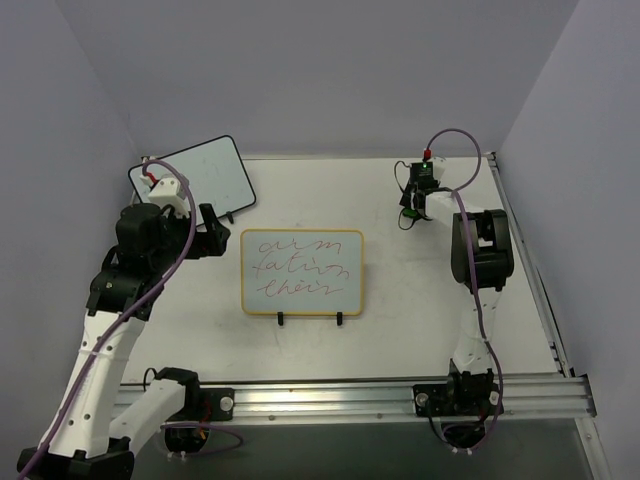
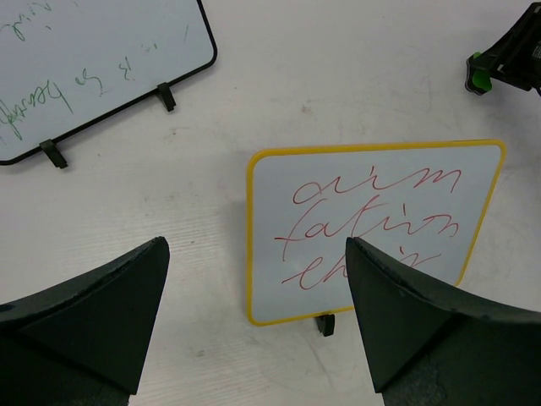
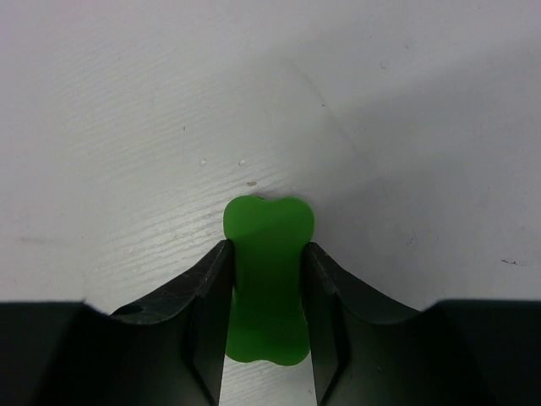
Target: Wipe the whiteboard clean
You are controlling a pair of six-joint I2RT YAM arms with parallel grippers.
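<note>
The whiteboard with a thin yellow frame stands propped up mid-table on two black clip feet, with three lines of red handwriting on it. It also shows in the left wrist view. My left gripper is open and empty, just left of the board; in its own view the board's near-left corner shows between the jaws. My right gripper is at the back right, away from the board, and is shut on a green eraser held close to the table. The eraser also shows in the left wrist view.
A black-framed whiteboard with green writing lies at the back left, behind my left gripper; it also shows in the left wrist view. A metal rail runs along the near edge. Walls enclose the table on three sides.
</note>
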